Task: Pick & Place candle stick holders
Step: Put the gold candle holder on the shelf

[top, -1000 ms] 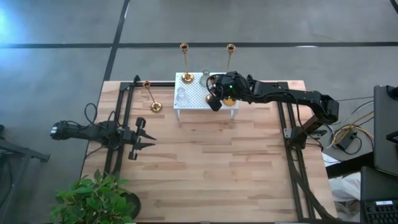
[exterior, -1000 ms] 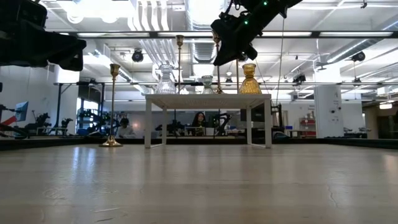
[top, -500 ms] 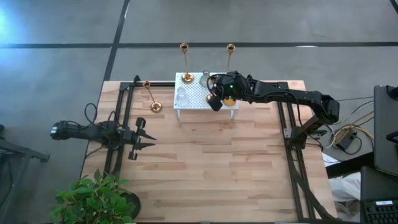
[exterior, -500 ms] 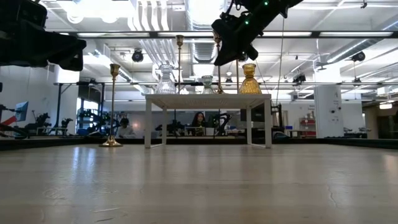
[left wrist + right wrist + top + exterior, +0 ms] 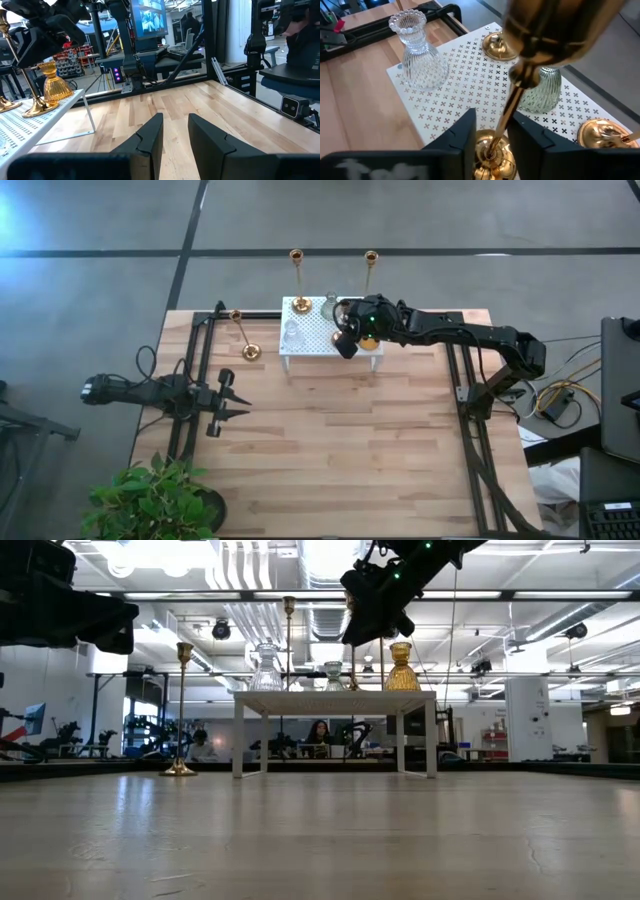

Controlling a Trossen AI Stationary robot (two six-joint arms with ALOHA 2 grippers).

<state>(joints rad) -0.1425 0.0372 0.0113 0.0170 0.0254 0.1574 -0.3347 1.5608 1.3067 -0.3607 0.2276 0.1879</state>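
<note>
A white perforated rack (image 5: 312, 342) stands at the table's far edge. On it are brass candle stick holders, a clear glass one (image 5: 417, 50), a greenish glass one (image 5: 540, 90) and a squat gold one (image 5: 401, 667). My right gripper (image 5: 492, 132) hangs open above the rack. Its fingers stand on either side of the thin stem of one brass holder (image 5: 506, 117), whose round base (image 5: 492, 155) rests on the rack. Another tall brass holder (image 5: 243, 335) stands by its base on the table, left of the rack. My left gripper (image 5: 228, 402) waits open at the table's left, holding nothing. My right gripper comes slanting down from the table's right, its fingers lying across the brass holder's stem (image 5: 509, 107). The stem runs close to one finger (image 5: 530, 137); I cannot tell whether they touch. The holder stands upright with its base on the rack.
Two more brass bases (image 5: 497, 45) (image 5: 602, 132) sit on the rack's far side. Black frame rails (image 5: 190, 380) (image 5: 470, 410) run along both sides of the table. A potted plant (image 5: 150, 500) stands at the near left corner. Bare wood (image 5: 340, 450) fills the middle and near part.
My right gripper has opened its fingers a little around the brass holder's stem while staying in place above the rack. The holder still stands on the rack.
</note>
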